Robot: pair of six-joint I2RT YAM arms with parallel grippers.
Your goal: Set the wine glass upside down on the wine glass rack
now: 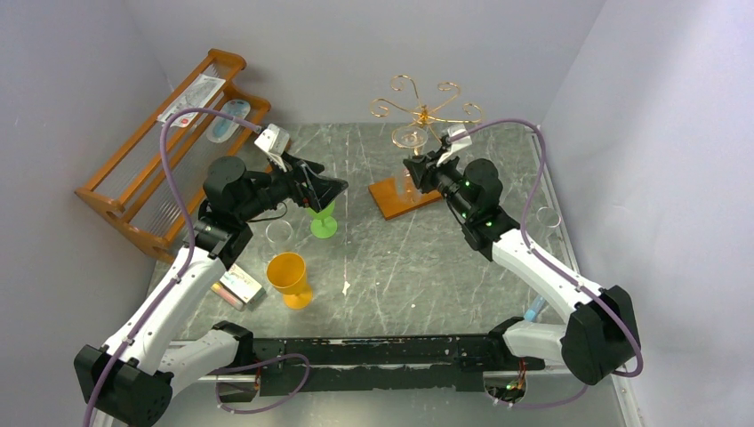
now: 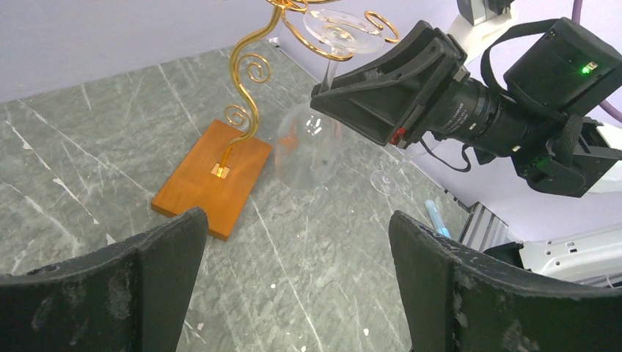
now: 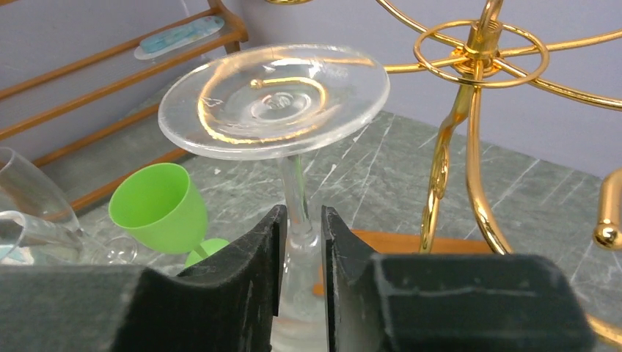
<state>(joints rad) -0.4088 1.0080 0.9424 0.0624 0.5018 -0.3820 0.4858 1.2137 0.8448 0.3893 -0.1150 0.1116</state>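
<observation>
Beside wine glass rack (image 3: 478, 53), right gripper (image 3: 301, 242) opening around stem of inverted wine glass (image 3: 275, 103), foot uppermost against gold spiral arm. Left gripper (image 2: 297, 238) spread wide, empty. Bare tabletop (image 1: 400, 258) between rack base, green cup (image 3: 158, 205).

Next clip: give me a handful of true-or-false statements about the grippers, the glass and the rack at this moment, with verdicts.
1. The right gripper is opening around the stem of the wine glass. True.
2. The wine glass is held with its bowl up. False: its foot is on top and its bowl hangs below.
3. The left gripper is holding the green cup. False: its jaws are wide open with nothing between them, and the cup stands by itself on the table.
4. The gold rack stands on a flat wooden base. True.
</observation>
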